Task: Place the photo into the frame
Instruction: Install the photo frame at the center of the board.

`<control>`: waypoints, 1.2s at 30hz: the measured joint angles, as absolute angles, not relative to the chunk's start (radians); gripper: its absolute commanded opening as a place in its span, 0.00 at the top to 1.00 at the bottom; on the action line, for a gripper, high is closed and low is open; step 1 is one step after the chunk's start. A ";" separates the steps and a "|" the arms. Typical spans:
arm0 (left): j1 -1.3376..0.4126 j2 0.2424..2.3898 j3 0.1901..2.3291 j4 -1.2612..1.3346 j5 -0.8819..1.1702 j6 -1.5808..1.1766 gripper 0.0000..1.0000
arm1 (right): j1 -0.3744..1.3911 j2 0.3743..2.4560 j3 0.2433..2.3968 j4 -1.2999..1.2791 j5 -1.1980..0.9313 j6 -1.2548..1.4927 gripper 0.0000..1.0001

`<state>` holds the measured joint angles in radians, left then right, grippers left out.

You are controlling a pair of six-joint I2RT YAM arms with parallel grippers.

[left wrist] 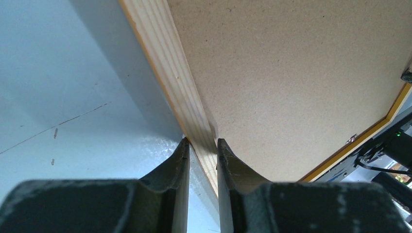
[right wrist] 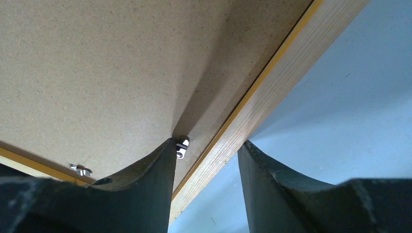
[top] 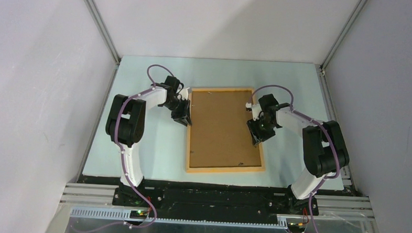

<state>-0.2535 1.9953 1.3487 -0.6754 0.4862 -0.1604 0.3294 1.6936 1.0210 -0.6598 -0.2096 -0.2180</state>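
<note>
The frame (top: 223, 170) is thin light-orange wood and lies back side up on the pale blue table, with a plain brown backing board (top: 222, 127) inside it. The photo is out of view. My left gripper (top: 185, 117) is at the frame's left rail. In the left wrist view the gripper (left wrist: 202, 141) is shut on the rail (left wrist: 165, 63). My right gripper (top: 256, 136) is at the right rail. In the right wrist view the gripper (right wrist: 206, 143) is open and straddles the rail (right wrist: 272, 92), its left finger on the board beside a small metal clip (right wrist: 182, 146).
A second metal clip (right wrist: 80, 170) sits at the board's near edge. The backing board (left wrist: 291, 73) fills the frame opening. White walls enclose the table on three sides. The table's near edge (top: 138, 174) runs just in front of the frame.
</note>
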 measured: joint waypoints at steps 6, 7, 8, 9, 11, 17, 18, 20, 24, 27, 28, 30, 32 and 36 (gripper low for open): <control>-0.250 1.995 1.345 -0.674 0.493 -0.160 1.00 | 0.315 1.694 1.021 -0.661 -0.223 -0.219 0.53; -0.248 1.995 1.345 -0.673 0.495 -0.160 1.00 | 0.312 1.694 1.021 -0.661 -0.226 -0.220 0.54; -0.248 1.995 1.344 -0.674 0.496 -0.160 1.00 | 0.310 1.693 1.021 -0.661 -0.229 -0.221 0.55; -0.246 1.995 1.343 -0.674 0.498 -0.160 1.00 | 0.308 1.693 1.021 -0.661 -0.233 -0.223 0.56; -0.245 1.995 1.343 -0.674 0.501 -0.160 1.00 | 0.304 1.694 1.021 -0.662 -0.237 -0.226 0.57; -0.241 1.995 1.343 -0.675 0.502 -0.160 1.00 | 0.294 1.693 1.020 -0.664 -0.253 -0.242 0.59; -0.241 1.995 1.343 -0.675 0.502 -0.160 1.00 | 0.291 1.693 1.020 -0.664 -0.257 -0.244 0.59; -0.240 1.995 1.343 -0.675 0.503 -0.160 1.00 | 0.286 1.693 1.019 -0.664 -0.265 -0.249 0.59; -0.239 1.995 1.342 -0.675 0.504 -0.160 1.00 | 0.277 1.693 1.016 -0.664 -0.279 -0.264 0.59; -0.239 1.995 1.342 -0.675 0.504 -0.161 1.00 | 0.273 1.693 1.016 -0.665 -0.286 -0.271 0.58; -0.239 1.995 1.342 -0.675 0.504 -0.161 1.00 | 0.271 1.693 1.016 -0.667 -0.289 -0.274 0.57; -0.239 1.995 1.342 -0.675 0.505 -0.161 1.00 | 0.269 1.693 1.015 -0.670 -0.290 -0.285 0.55; -0.239 1.995 1.342 -0.675 0.504 -0.161 1.00 | 0.266 1.693 1.015 -0.672 -0.289 -0.293 0.53; -0.239 1.995 1.342 -0.675 0.504 -0.161 1.00 | 0.266 1.693 1.015 -0.675 -0.288 -0.309 0.53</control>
<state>-0.2390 1.9953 1.3422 -0.6750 0.5041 -0.1608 0.2657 1.6932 1.0153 -0.6754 -0.2882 -0.3088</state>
